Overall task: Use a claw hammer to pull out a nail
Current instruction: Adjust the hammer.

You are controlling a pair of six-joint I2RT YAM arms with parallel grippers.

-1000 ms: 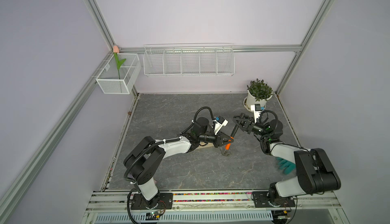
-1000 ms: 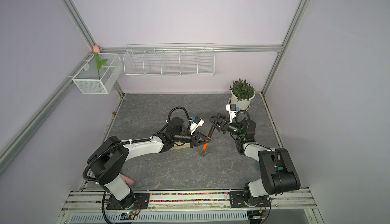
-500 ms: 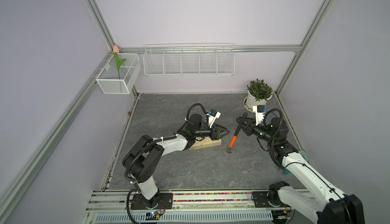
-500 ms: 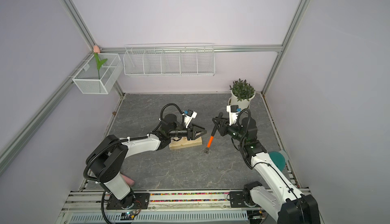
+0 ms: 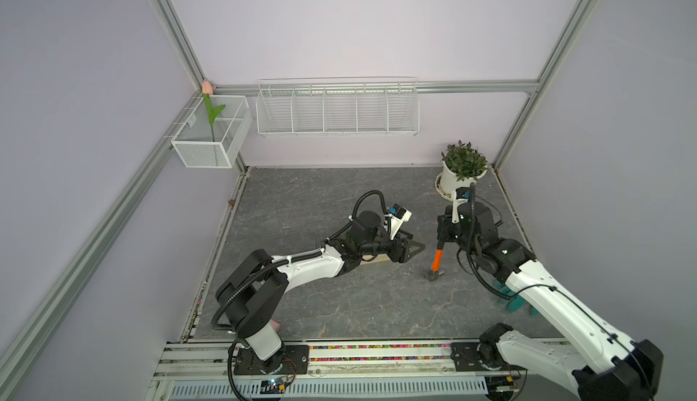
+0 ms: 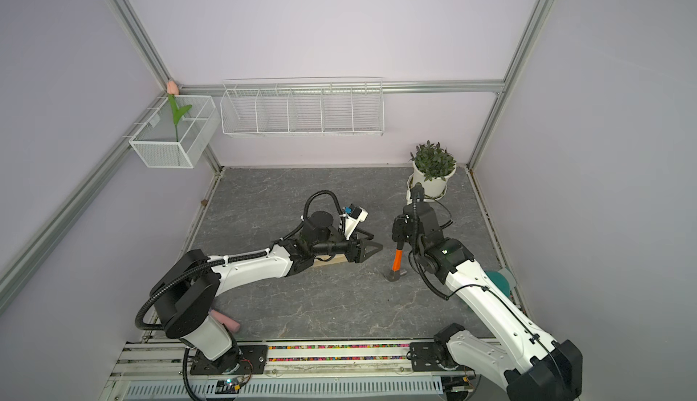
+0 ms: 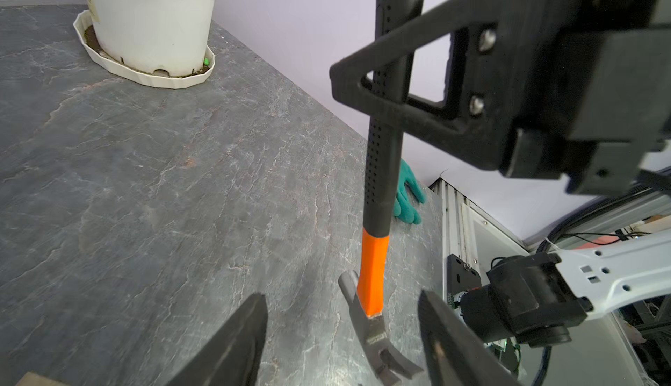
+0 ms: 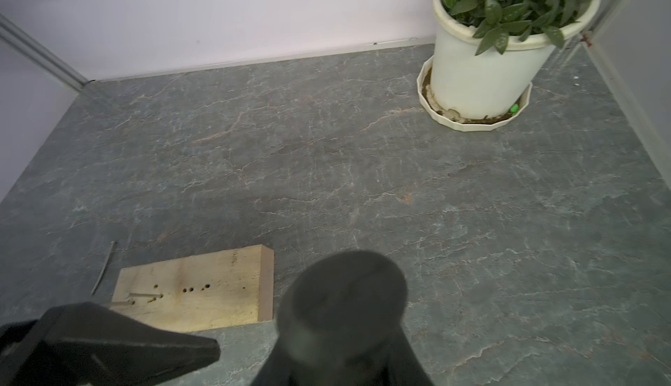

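Note:
The claw hammer (image 5: 436, 263) (image 6: 395, 261) hangs nearly upright above the table, steel head down, in both top views. My right gripper (image 5: 444, 234) (image 6: 399, 235) is shut on the upper part of its black handle. The handle's end (image 8: 345, 304) fills the bottom middle of the right wrist view and hides those jaws. To the hammer's left, my left gripper (image 5: 418, 242) (image 7: 341, 295) hovers open and apart from it, fingertips toward the orange neck (image 7: 374, 271). A wooden block (image 8: 203, 289) with several holes lies under the left gripper. Two thin nails (image 8: 139, 295) stick out near its far end.
A potted plant (image 5: 458, 176) stands in the back right corner. A teal glove (image 5: 513, 303) lies by the right edge under the right arm. A loose bent nail (image 8: 105, 268) lies on the table beside the block. A pink object (image 6: 226, 320) rests near the left arm's base.
My left gripper let go of the hammer's neck, opened and stayed over the block. The right gripper shut on the handle and carried the hammer right, more upright.

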